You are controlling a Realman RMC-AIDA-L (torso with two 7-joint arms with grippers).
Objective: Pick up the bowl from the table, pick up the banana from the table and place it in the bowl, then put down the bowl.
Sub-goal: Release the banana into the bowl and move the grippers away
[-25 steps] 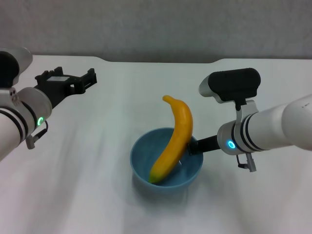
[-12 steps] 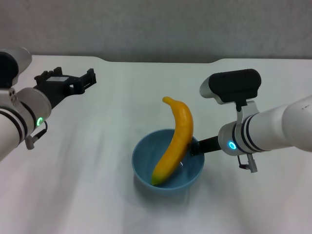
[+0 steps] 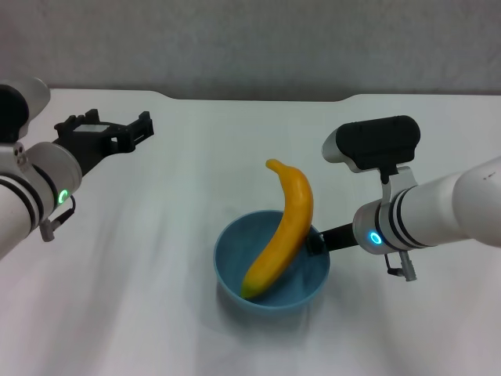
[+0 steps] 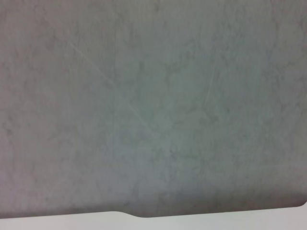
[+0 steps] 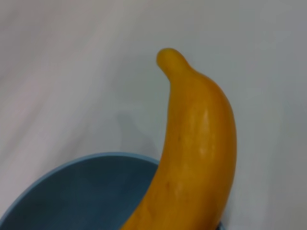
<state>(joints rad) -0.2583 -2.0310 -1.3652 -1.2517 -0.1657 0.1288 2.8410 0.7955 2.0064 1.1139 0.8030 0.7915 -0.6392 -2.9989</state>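
Observation:
The light-blue bowl (image 3: 235, 262) is at the middle of the white table (image 3: 141, 251), and a shadow lies close under it. The yellow banana (image 3: 286, 227) stands slanted in the bowl, one end on its floor, the pointed tip sticking out over the far rim. My right gripper (image 3: 315, 240) is shut on the bowl's right rim. The right wrist view shows the banana (image 5: 196, 143) close up over the bowl's inside (image 5: 81, 191). My left gripper (image 3: 109, 129) is open and empty, held above the table's far left, well away from the bowl.
A shallow dark notch (image 3: 258, 99) is cut in the table's far edge, with a grey wall behind it. The left wrist view shows only that wall (image 4: 153, 105) and a strip of table edge (image 4: 192, 220).
My right gripper has moved the bowl, with the banana in it, slightly right and lower in the head view. The left arm has not moved.

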